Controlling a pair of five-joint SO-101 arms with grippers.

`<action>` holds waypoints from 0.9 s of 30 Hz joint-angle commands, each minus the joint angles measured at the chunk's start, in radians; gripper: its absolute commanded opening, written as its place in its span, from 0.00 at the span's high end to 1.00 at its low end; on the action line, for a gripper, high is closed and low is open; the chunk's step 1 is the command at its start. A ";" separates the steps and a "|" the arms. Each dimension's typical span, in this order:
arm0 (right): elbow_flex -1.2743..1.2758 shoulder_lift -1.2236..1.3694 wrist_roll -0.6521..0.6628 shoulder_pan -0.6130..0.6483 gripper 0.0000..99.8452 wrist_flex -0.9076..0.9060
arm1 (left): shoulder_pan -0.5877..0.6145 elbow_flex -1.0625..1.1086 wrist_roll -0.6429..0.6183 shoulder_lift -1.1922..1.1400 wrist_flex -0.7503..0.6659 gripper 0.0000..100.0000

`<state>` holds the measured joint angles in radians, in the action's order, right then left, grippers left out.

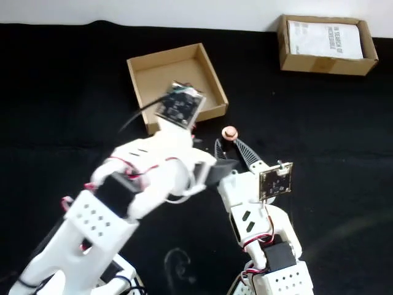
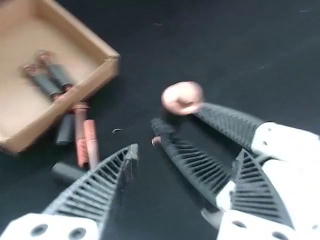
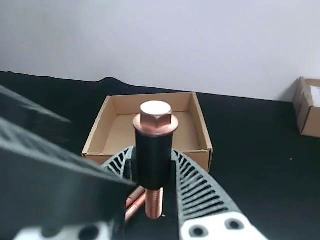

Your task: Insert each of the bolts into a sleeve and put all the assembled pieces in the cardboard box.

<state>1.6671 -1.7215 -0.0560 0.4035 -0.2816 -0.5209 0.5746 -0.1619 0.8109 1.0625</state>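
Observation:
My right gripper (image 3: 152, 152) is shut on a black sleeve (image 3: 152, 155), held upright with a copper bolt (image 3: 155, 117) through it; the thread sticks out underneath. From above, this assembled piece (image 1: 229, 133) sits just off the near right corner of the open cardboard box (image 1: 175, 83). My left gripper (image 2: 189, 151) is open, its fingers spread on the left side of the right gripper (image 2: 192, 135). Two assembled pieces (image 2: 47, 77) lie inside the box (image 2: 75, 90). Loose bolts (image 2: 85, 140) and sleeves (image 2: 67, 172) lie on the cloth just outside the box wall.
A second cardboard box (image 1: 325, 40) with a printed sheet stands at the far right. The table is covered in black cloth. The white left arm (image 1: 141, 178) crosses the middle, close to the right arm (image 1: 258, 209).

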 commanded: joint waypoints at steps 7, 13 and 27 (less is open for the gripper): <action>-0.197 0.012 0.028 -0.094 0.99 -0.105 | 0.254 -0.021 0.006 0.325 0.008 0.96; -0.452 0.275 0.028 -0.097 0.99 -0.111 | 0.364 0.153 0.006 0.512 0.008 0.98; -1.179 1.102 0.023 -0.097 0.99 -0.111 | 0.645 0.878 0.000 1.020 -0.209 0.99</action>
<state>0.6820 -0.7380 -0.0361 0.3161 -0.3920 0.0898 1.3203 -0.1649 1.7576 0.9413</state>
